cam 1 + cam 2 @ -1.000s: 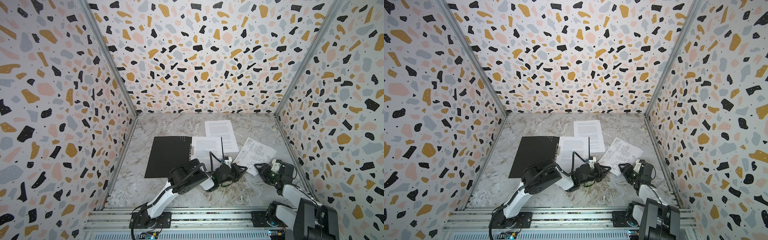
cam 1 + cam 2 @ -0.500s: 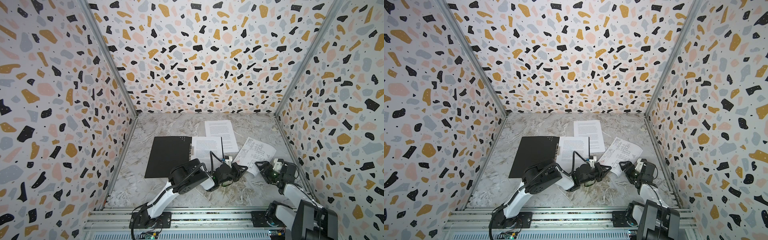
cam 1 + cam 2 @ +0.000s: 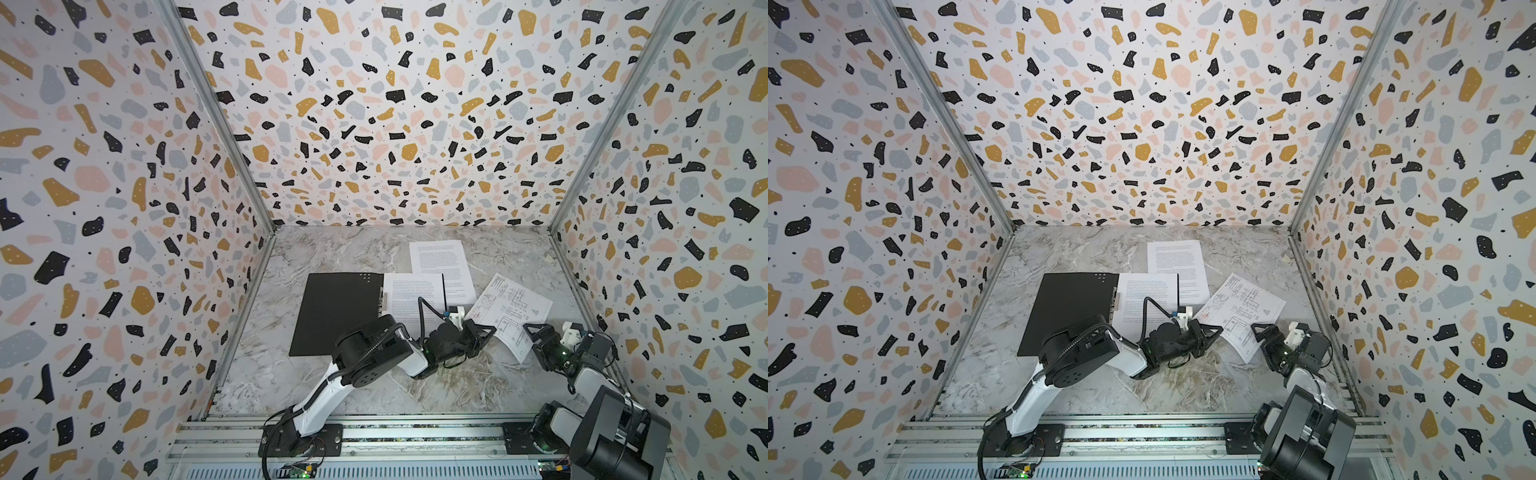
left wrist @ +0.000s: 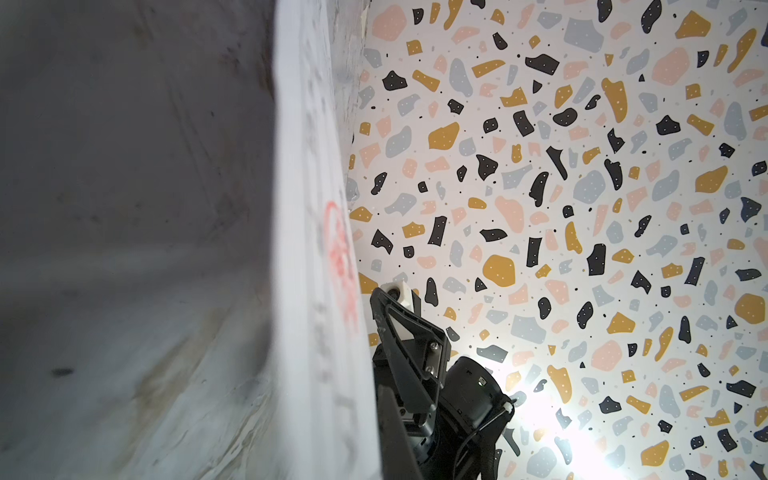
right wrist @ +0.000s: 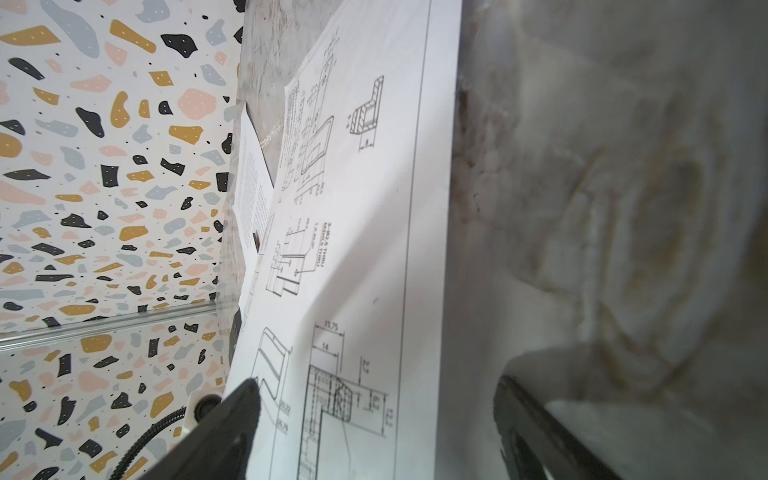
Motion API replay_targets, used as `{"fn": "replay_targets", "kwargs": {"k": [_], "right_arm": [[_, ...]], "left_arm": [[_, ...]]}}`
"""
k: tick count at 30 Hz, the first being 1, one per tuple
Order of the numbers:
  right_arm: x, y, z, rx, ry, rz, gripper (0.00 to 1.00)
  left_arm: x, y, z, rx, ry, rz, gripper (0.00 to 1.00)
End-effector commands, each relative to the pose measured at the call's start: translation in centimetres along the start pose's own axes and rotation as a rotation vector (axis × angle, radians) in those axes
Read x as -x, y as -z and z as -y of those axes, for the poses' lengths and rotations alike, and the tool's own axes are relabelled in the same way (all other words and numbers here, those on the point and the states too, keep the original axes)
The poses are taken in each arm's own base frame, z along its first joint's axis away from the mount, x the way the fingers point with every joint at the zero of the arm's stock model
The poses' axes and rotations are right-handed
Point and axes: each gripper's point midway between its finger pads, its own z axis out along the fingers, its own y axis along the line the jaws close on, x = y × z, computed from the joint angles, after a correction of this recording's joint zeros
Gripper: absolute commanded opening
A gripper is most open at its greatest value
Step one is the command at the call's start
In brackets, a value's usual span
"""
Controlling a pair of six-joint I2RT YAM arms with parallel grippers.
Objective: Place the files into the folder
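Left of centre, the open black folder point(image 3: 336, 311) lay with one text sheet point(image 3: 411, 295) on its right half
Near it the left gripper point(image 3: 488, 332) was pinched shut on the drawing sheet point(image 3: 511, 307), the right gripper point(image 3: 538, 332) open just beside; a low, flat drag leftward looked safest against creasing

Your left arm point(image 3: 328, 386): white links, black joints | ribbed black cable point(image 3: 376, 343) | your right arm point(image 3: 592, 379): same colours

Grey marbled desk point(image 3: 324, 253), open black flat folder point(image 3: 336, 311) lying left, white printed text sheet point(image 3: 438, 259) behind, white line-drawing sheet point(image 3: 513, 303) right.
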Motion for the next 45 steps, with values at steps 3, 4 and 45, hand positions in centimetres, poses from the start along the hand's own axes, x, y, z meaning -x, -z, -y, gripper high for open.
{"fn": "replay_targets", "kwargs": {"k": [3,4,45], "right_arm": [[-0.1,0.0,-0.1,0.043,-0.024,-0.015,0.86],[0.0,0.0,-0.3,0.061,-0.027,-0.015,0.84],[4.2,-0.3,-1.5,0.164,-0.08,0.072,0.13]], "left_arm": [[-0.5,0.0,3.2,-0.082,-0.028,-0.018,0.01],[-0.7,0.1,3.1,-0.082,-0.026,-0.021,0.01],[-2.0,-0.1,0.3,-0.013,-0.025,-0.044,0.03]]}}
